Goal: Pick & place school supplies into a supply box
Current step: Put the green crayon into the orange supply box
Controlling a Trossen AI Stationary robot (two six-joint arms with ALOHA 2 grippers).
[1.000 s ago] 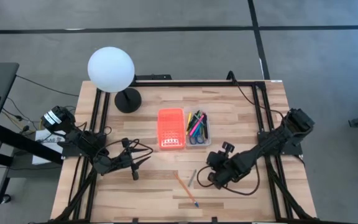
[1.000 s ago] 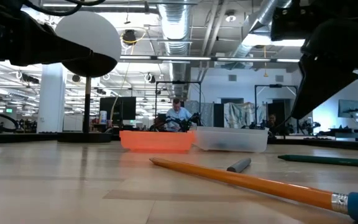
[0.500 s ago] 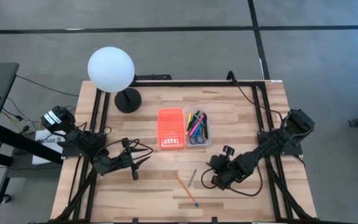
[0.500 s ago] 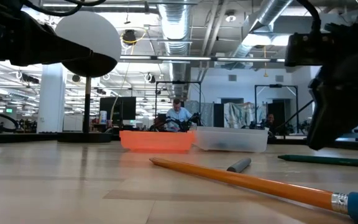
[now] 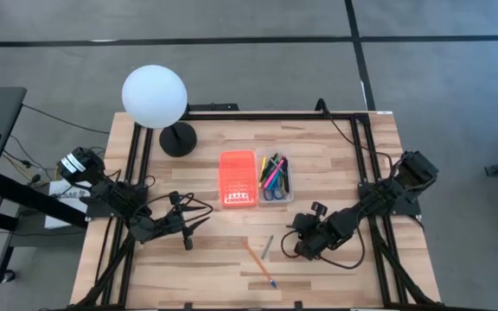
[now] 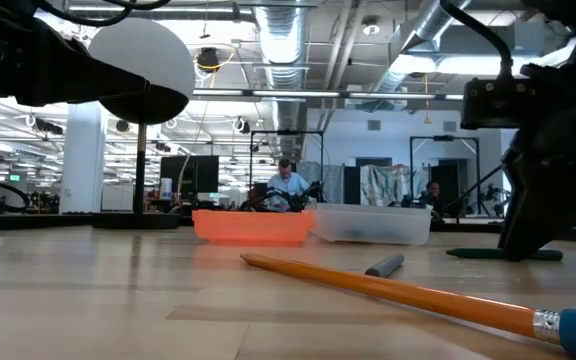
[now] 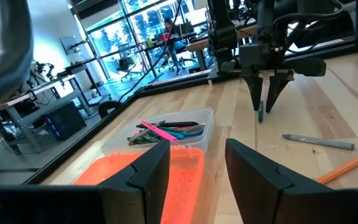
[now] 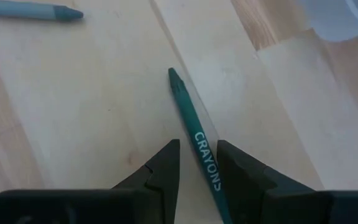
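My right gripper (image 8: 199,169) is open and low over the table's near right part (image 5: 304,248). Its two fingers stand on either side of a green crayon (image 8: 190,115) marked CRAYONS, which lies flat on the wood. A grey crayon (image 5: 267,247) and an orange pencil (image 5: 257,263) with a blue end lie flat to its left. The supply box is open: its clear tray (image 5: 285,183) holds several coloured pens and blue-handled scissors (image 5: 272,175), and the orange lid (image 5: 238,180) lies beside it. My left gripper (image 5: 188,228) waits open near the left edge. My right gripper comes at the green crayon from above, fingers (image 8: 166,167) pointing down and standing across its printed rear half (image 8: 205,160). The crayon lies close against one finger; whether it touches, I cannot tell. The crayon rests flat on the table.
A white globe lamp (image 5: 154,97) on a black foot (image 5: 178,138) stands at the far left. Black frame rails (image 5: 366,151) run along the table's sides. Bare wood lies between the tray and the loose crayons. People sit in the room beyond the table.
My right gripper has come down until its fingertips reach the table at the green crayon, shifting slightly toward the right edge. The crayon has shifted a little; the pencil and box have stayed where they were.
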